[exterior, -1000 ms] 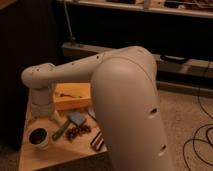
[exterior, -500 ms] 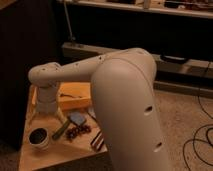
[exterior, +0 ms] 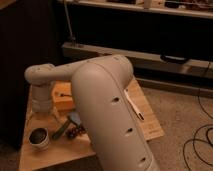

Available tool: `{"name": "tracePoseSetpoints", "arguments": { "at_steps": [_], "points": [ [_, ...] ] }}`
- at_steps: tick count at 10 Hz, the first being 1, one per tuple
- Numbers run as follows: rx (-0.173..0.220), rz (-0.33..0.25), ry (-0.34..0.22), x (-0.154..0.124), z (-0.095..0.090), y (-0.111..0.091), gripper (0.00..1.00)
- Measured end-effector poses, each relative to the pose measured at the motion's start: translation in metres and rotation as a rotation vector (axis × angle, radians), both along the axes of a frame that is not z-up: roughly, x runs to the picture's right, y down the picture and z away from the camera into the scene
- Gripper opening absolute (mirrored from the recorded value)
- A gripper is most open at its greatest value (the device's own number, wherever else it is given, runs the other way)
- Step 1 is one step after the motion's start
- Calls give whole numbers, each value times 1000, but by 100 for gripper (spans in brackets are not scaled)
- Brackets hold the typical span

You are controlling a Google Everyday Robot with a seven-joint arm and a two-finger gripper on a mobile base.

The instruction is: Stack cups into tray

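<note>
White cup [exterior: 38,137] stands upright at the near left corner of the wooden table [exterior: 146,125]. Its wide pale rim rings a dark inside, and you cannot tell from this camera view whether the dark grey cup is nested in it. No second cup shows on its own. The tray [exterior: 61,102], yellow-orange, sits further back on the table, behind the white cup and apart from it, with its right part hidden by the robot arm [exterior: 112,117]. The gripper [exterior: 42,109] hangs at the end of a pale cylindrical wrist over the left side of the table, just left of the tray and above and behind the white cup, not touching it. The gripper is open, and nothing is seen in its grasp. Between the cup and the arm lie a greenish elongated item [exterior: 60,132], a dark lumpy cluster [exterior: 77,131] and a bluish object [exterior: 75,119], all close together. A thin white strip [exterior: 133,105] lies on the right part of the table. You will note the table stands on a speckled floor [exterior: 180,107]. Black cables [exterior: 200,142] trail across the floor at the right. Behind runs a long low shelf unit [exterior: 150,55] with a pale ledge and dark openings above it.
</note>
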State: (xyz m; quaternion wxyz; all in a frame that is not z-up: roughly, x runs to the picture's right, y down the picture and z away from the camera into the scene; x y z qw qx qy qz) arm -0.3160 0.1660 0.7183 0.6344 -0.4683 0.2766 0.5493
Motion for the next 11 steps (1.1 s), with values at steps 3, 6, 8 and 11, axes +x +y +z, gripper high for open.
{"name": "tracePoseSetpoints", "arguments": {
  "at_steps": [3, 6, 8, 11],
  "points": [
    [-38, -24, 7, -4, 15, 10, 80],
    [-76, -50, -6, -16, 18, 19, 80],
    [-116, -77, -8, -23, 20, 34, 80],
    [-167, -110, -20, -32, 18, 55, 80]
  ]
}}
